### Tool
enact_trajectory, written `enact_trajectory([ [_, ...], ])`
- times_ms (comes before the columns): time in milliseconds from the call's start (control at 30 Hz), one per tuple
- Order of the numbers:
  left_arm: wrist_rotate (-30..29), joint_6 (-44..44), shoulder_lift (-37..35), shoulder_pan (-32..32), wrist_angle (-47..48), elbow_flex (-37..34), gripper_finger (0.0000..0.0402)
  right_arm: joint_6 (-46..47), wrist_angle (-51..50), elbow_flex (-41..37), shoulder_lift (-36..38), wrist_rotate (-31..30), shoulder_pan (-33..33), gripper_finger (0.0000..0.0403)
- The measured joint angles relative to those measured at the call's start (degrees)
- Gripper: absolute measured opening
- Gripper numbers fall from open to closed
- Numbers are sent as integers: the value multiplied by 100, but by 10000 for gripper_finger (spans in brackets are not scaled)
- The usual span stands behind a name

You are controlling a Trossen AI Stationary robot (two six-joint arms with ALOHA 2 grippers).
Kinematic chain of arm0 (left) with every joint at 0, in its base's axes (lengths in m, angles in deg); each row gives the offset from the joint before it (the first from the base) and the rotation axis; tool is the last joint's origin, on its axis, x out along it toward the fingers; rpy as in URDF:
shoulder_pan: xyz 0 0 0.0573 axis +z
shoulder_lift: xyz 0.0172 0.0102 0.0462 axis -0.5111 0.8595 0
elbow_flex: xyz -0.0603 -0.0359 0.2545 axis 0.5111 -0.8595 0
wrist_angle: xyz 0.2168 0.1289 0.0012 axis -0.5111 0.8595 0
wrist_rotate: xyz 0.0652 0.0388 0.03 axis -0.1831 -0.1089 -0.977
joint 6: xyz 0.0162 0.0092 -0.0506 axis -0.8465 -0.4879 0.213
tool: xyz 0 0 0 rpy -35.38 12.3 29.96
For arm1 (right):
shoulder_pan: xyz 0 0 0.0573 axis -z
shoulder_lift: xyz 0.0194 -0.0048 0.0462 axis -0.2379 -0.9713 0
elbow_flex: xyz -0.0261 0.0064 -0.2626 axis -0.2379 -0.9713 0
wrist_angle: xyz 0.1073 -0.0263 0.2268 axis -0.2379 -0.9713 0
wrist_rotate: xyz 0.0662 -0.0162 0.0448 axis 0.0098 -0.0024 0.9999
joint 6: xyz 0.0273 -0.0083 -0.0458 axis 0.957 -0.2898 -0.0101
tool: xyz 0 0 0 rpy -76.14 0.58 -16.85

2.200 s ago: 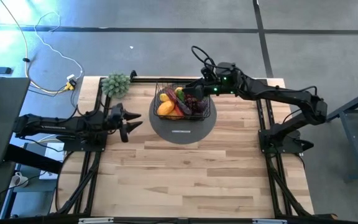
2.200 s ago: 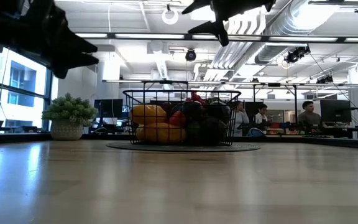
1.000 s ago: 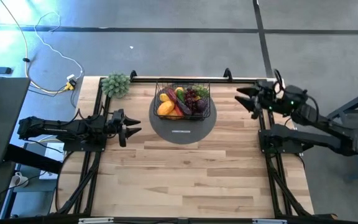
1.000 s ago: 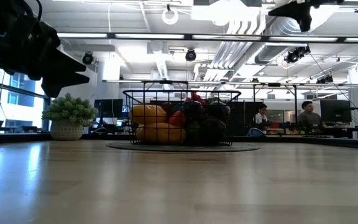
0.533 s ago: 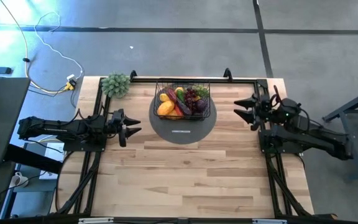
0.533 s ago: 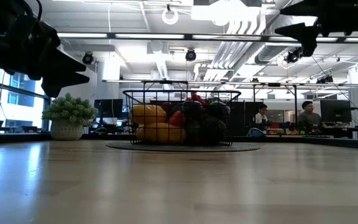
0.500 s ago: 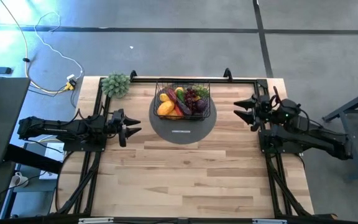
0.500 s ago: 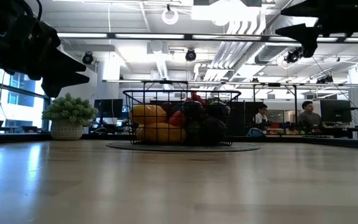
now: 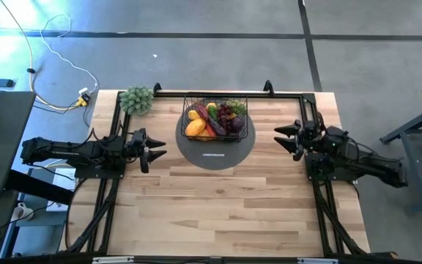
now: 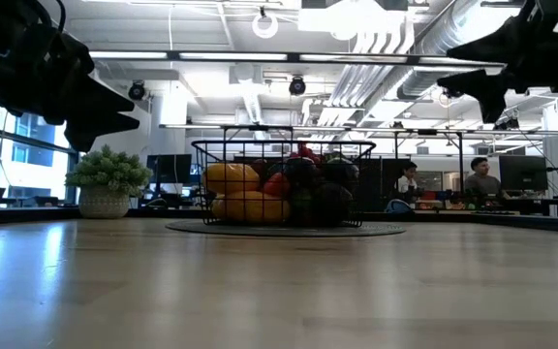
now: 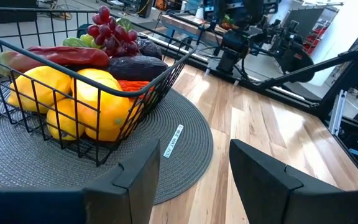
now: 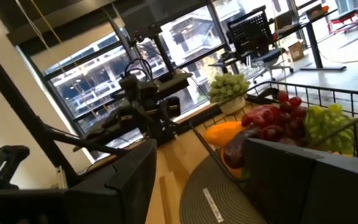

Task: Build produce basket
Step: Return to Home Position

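the right gripper has its two fingers spread apart with nothing between them. it hangs above the right edge of the table, tips pointing left. the left gripper is likewise spread and empty at the left edge, tips pointing right.

the basket sits between them at the far middle of the table, on a round grey mat, its long axis running left to right. it lies left of the right fingers and right of the left fingers, a little farther back than both. the two arms look about equally near it, and neither touches it. all the produce in view is piled inside: yellow lemons, an orange fruit, red grapes, a dark eggplant, a red pepper. a pale green bushy cluster stands apart at the far left corner.

the filling looks done. each arm has already drawn away from the basket to its own side.
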Motion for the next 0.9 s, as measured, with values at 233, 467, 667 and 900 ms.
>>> enact_trajectory([
  [233,0,3,0,1,0,0,184,73,-288,-339,460,-330,-19,225],
  [467,2,6,0,2,-2,0,184,95,-761,-350,468,-555,-19,224],
  [667,3,2,0,2,0,0,184,205,-1010,-348,464,-874,-19,224],
  [900,4,2,0,2,-1,2,184,192,-1019,-348,460,-848,-19,224],
])
